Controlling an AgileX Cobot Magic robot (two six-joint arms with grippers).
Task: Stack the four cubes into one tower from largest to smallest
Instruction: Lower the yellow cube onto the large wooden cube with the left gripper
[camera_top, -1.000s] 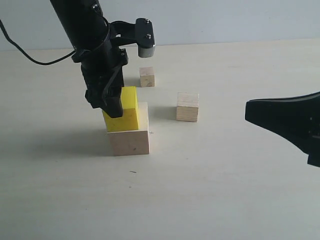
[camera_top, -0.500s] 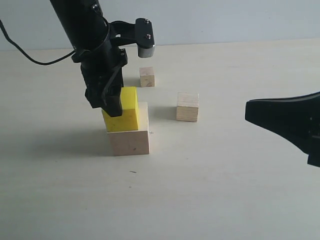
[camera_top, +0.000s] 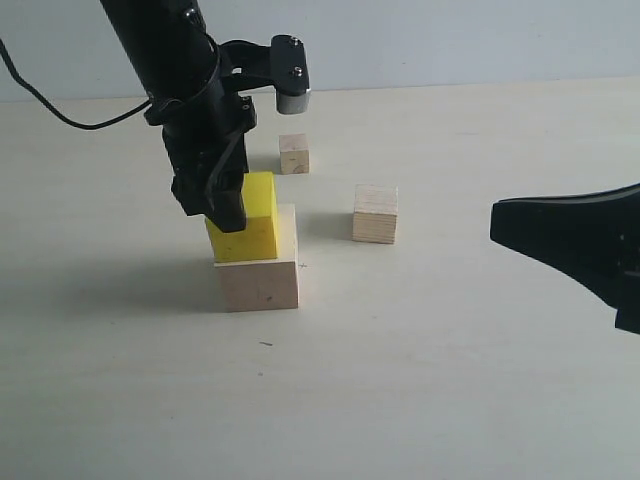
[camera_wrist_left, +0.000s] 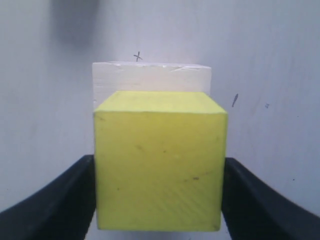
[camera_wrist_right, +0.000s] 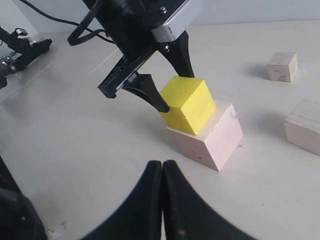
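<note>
We see the left tool (camera_top: 222, 212) clamped on the yellow cube (camera_top: 255, 235), one finger against each side, with the cube resting on top of the large wooden cube (camera_top: 260, 283), set towards its back left. The medium cube (camera_top: 375, 214) and the small cube (camera_top: 294, 155) sit apart on the bench (camera_top: 450, 380). Our right tool (camera_wrist_right: 162, 200) hangs closed and empty.

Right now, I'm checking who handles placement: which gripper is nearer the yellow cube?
Left. The left gripper straddles the yellow cube, fingers against opposite sides; the right gripper, shut, sits well apart, far to the exterior view's right.
</note>
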